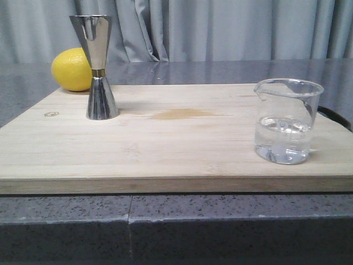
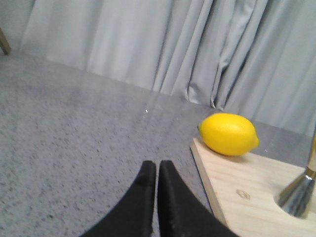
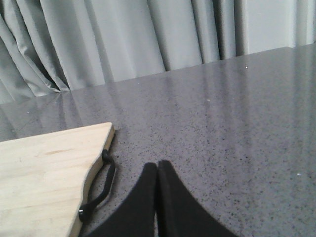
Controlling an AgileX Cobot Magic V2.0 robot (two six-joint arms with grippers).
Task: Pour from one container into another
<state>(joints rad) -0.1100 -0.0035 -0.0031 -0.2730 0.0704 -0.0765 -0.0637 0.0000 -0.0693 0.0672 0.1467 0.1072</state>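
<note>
Grey curtains hang behind a speckled grey tabletop (image 1: 220,72) that carries a pale wooden cutting board (image 1: 182,149). Nothing of the pour looks begun: the glass beaker (image 1: 287,121) stands upright near the board's right end, roughly a third full of clear liquid, and the steel jigger (image 1: 97,66) stands upright well apart at the left rear, a lemon (image 1: 70,69) just behind it. Whether the jigger holds anything cannot be told. Grasping, carrying and tipping the beaker are all left. The left end effector (image 2: 157,170) and right end effector (image 3: 157,170) hover off the board, fingers pressed together, holding nothing.
</note>
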